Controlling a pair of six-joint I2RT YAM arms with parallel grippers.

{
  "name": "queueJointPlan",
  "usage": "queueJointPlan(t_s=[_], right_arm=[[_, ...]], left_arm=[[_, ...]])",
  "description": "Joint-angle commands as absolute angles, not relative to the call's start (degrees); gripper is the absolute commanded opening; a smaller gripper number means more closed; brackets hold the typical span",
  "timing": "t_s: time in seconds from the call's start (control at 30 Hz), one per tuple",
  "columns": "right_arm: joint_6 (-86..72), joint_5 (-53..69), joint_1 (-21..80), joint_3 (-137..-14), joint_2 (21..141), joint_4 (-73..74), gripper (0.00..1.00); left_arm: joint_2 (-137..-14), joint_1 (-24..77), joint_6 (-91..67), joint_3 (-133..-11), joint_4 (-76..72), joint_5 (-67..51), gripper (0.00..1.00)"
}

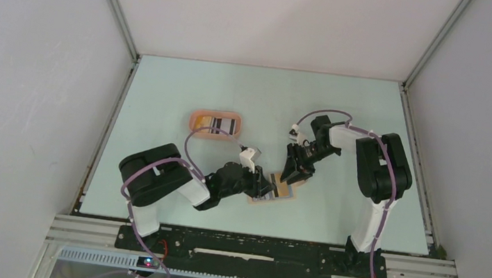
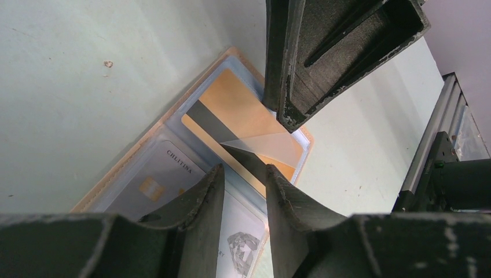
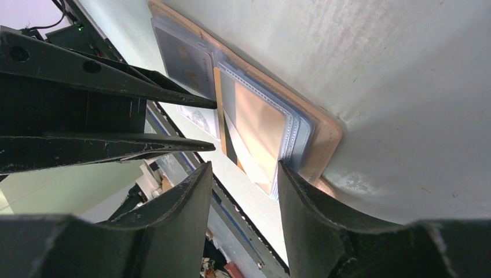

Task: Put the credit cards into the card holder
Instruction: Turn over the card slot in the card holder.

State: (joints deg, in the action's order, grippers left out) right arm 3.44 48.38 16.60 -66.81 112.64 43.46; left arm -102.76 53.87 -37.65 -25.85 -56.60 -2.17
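The tan card holder (image 1: 284, 192) lies open on the table, its clear sleeves up; it also shows in the left wrist view (image 2: 173, 108) and the right wrist view (image 3: 327, 136). A yellow-orange card with a black stripe (image 2: 243, 110) lies partly inside a right-hand sleeve (image 3: 257, 124). A grey-white card (image 2: 156, 179) sits in a left-hand sleeve. My left gripper (image 2: 243, 171) is open, its fingertips (image 3: 208, 105) at the orange card's outer edge. My right gripper (image 3: 243, 168) is open, one finger (image 2: 284, 110) resting on the holder's sleeves.
A peach-orange oval tray (image 1: 193, 120) at the back left holds a striped card (image 1: 220, 122). The metal rail (image 2: 434, 127) runs along the table's near edge. White walls close in the table on three sides.
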Motion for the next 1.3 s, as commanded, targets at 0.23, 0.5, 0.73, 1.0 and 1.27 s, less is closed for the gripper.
queueJointPlan(t_s=[0.23, 0.5, 0.73, 1.0, 1.27], right_arm=[[2.9, 45.2, 16.5, -66.6, 111.3, 42.8, 0.57], [3.8, 45.2, 16.6, -66.6, 108.1, 43.4, 0.63], [3.7, 49.1, 16.8, -66.6, 110.5, 43.5, 0.61], [3.1, 48.7, 17.1, -66.6, 113.2, 43.1, 0.57], [3.0, 45.1, 17.2, -66.6, 112.8, 42.9, 0.60]], left_arm=[[-103.7, 53.5, -38.2, -28.0, -57.2, -3.1, 0.34], [-104.1, 53.3, -38.4, -28.3, -57.2, -3.4, 0.28], [-104.1, 53.3, -38.5, -28.1, -57.5, -3.6, 0.26], [-104.2, 53.3, -38.5, -28.2, -57.7, -4.1, 0.20], [-104.4, 53.2, -38.7, -28.2, -57.7, -4.3, 0.17]])
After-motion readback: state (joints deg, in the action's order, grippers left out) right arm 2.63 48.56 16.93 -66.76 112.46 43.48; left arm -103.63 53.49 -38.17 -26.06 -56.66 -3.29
